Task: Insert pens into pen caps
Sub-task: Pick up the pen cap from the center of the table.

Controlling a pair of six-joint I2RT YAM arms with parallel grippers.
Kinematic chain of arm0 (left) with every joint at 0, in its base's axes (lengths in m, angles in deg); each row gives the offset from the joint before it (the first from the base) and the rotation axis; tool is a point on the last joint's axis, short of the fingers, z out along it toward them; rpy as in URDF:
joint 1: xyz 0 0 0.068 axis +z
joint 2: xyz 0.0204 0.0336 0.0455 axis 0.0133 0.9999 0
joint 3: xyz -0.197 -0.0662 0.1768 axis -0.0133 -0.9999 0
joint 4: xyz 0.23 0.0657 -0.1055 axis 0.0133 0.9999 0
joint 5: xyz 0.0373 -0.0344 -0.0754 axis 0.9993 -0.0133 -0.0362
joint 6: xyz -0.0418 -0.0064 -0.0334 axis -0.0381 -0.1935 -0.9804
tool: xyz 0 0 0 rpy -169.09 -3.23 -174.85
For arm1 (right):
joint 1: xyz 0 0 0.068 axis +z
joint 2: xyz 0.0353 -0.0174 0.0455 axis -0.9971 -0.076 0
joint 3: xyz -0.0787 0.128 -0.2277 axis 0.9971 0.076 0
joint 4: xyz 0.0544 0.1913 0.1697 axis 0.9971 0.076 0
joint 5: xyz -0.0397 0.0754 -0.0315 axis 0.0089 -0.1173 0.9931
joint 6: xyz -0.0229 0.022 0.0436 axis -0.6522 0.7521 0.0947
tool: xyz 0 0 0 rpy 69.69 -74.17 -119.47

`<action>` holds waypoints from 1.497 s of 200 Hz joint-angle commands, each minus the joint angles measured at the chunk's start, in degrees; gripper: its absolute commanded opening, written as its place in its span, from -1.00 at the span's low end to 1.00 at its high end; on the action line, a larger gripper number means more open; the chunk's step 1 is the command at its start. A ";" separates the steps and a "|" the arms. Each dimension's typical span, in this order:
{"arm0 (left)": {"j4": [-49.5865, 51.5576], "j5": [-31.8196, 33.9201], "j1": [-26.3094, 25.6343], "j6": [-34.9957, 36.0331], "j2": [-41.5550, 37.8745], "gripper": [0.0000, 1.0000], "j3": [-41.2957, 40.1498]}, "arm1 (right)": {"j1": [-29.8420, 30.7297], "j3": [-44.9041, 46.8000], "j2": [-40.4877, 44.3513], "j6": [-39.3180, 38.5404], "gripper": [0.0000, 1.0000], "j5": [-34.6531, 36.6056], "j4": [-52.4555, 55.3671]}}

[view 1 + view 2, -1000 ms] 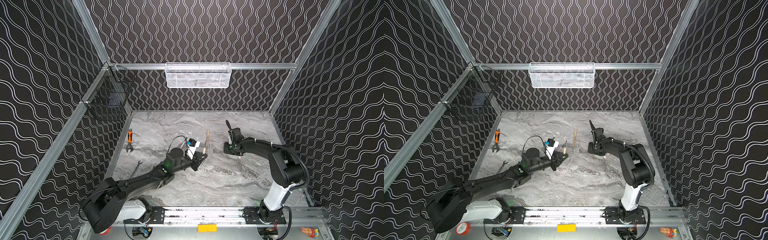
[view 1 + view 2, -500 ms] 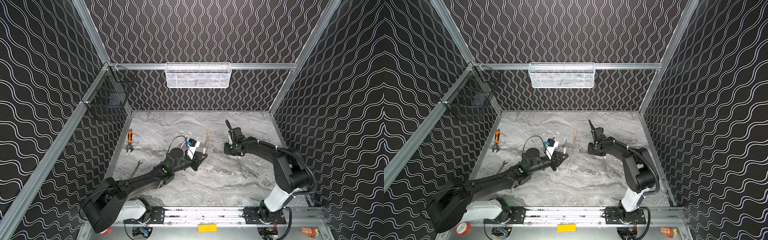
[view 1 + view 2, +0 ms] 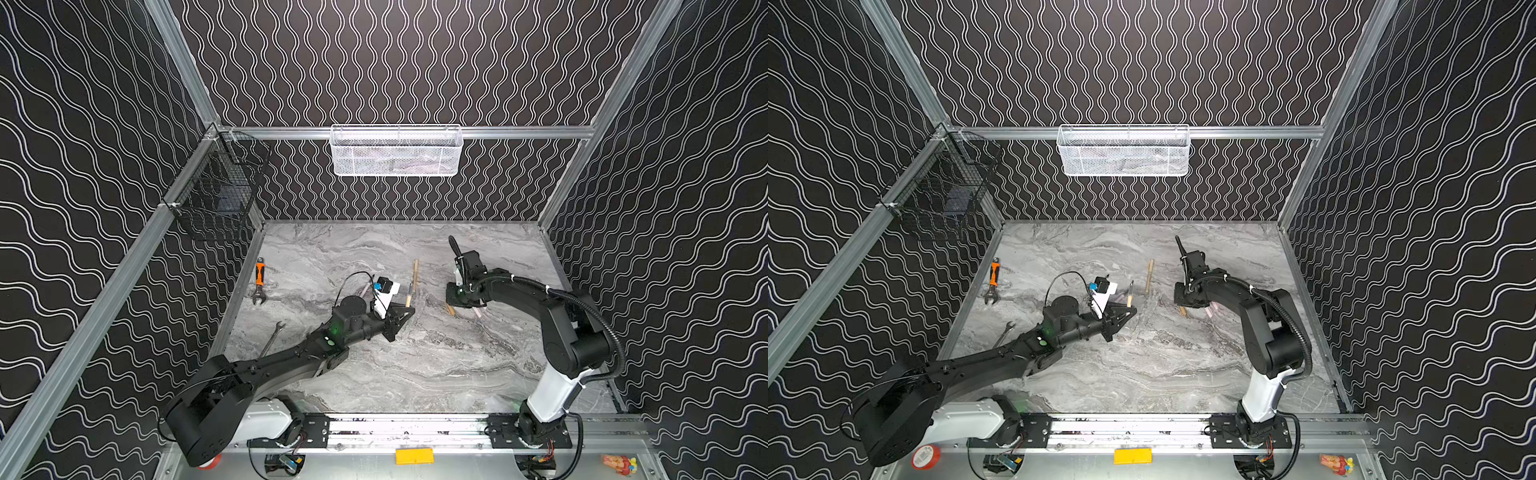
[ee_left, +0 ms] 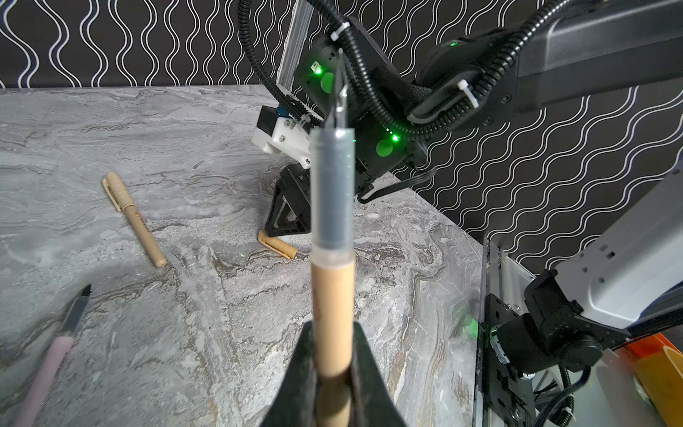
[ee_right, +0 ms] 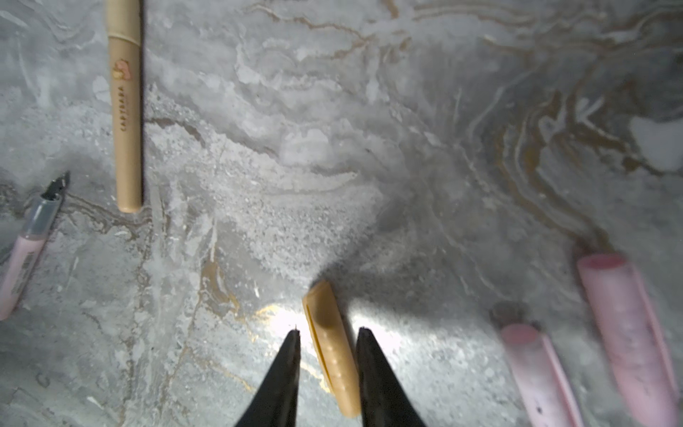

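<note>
Left gripper (image 4: pixel 332 331) clamps slim tan plastic pen (image 4: pixel 332 295), grey tip bare; right gripper (image 5: pixel 329 332) narrowly parted.
Short ribbed tan pen cap (image 5: pixel 332 351) lies flat on grey marble tabletop (image 5: pixel 406 148) between right jaws, in both top views at 3 o'clock from held pen.

Robot test cell in a lab.
A marble-look table (image 3: pixel 436 374) is boxed in on three sides by black walls (image 3: pixel 395 62) with white wavy lines, set in an aluminium frame (image 3: pixel 519 132). A metal rail (image 3: pixel 415 428) along the table's near edge carries the left arm (image 3: pixel 291 365) and right arm (image 3: pixel 540 299), with ribbed cables (image 4: pixel 255 63) and green lights (image 4: pixel 394 138). Above the table's far edge a white basket (image 3: pixel 396 151) hangs from the frame; a black basket (image 3: pixel 216 187) hangs above its left edge. A wrench (image 3: pixel 259 278) and a spanner (image 3: pixel 272 338) lie on the table near that edge.
</note>
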 commanded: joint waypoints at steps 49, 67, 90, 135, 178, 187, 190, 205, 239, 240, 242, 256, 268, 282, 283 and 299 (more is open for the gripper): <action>-1.91 -0.59 0.04 0.25 0.96 -0.95 0.50 | -0.16 0.05 -1.46 -5.09 -0.45 -1.68 0.92; -1.82 -0.41 0.04 0.29 0.81 -0.95 0.57 | -0.16 -0.72 -2.24 -5.53 -0.46 -1.68 1.16; -1.43 -0.31 0.04 0.46 0.54 -0.95 0.60 | -0.13 -1.13 -3.31 -5.65 -0.50 -1.00 1.29; -1.34 -0.12 0.06 0.64 0.52 -0.96 0.46 | -0.12 -1.20 -4.05 -5.38 -0.55 -0.61 0.97; -1.08 0.26 0.06 0.84 0.40 -0.96 0.30 | 0.91 -1.33 -4.84 -4.27 -0.61 1.11 1.09; -1.01 0.47 0.04 0.89 0.33 -0.97 0.28 | 1.21 -1.27 -4.80 -4.00 -0.62 1.52 1.14; -0.99 0.49 0.06 0.88 0.24 -0.96 0.24 | 1.28 -1.30 -4.76 -3.84 -0.63 1.71 1.14; -1.00 0.54 0.06 0.98 0.18 -0.97 0.28 | 1.42 -0.84 -4.17 -3.21 -0.66 1.14 0.66; -1.21 0.73 0.06 0.95 0.42 -0.97 0.37 | 1.43 0.33 -1.50 -1.70 -0.71 -0.30 -1.49; -1.23 0.74 0.06 0.97 0.43 -0.97 0.37 | 1.42 0.37 -1.37 -1.65 -0.71 -0.37 -1.63; -1.24 0.75 0.04 0.96 0.42 -0.97 0.37 | 1.42 0.54 -1.16 -1.57 -0.71 -0.54 -1.83; -1.34 0.80 0.06 0.91 0.37 -0.97 0.35 | 1.42 1.02 0.46 -0.92 -0.72 -1.39 -2.84; -1.17 1.17 0.01 1.08 0.10 -0.97 0.29 | 1.42 1.69 2.29 -0.50 -0.72 -1.99 -4.36; -0.94 1.64 0.06 1.23 -0.19 -0.97 0.28 | 1.46 2.64 4.49 -0.02 -0.72 -2.63 -6.12; -0.92 1.68 0.06 1.24 -0.22 -0.97 0.28 | 1.48 2.72 4.70 0.02 -0.72 -2.63 -6.23; -0.87 2.03 0.06 1.49 -0.26 -0.97 0.30 | 1.59 4.28 7.98 0.40 -0.72 -3.80 -9.30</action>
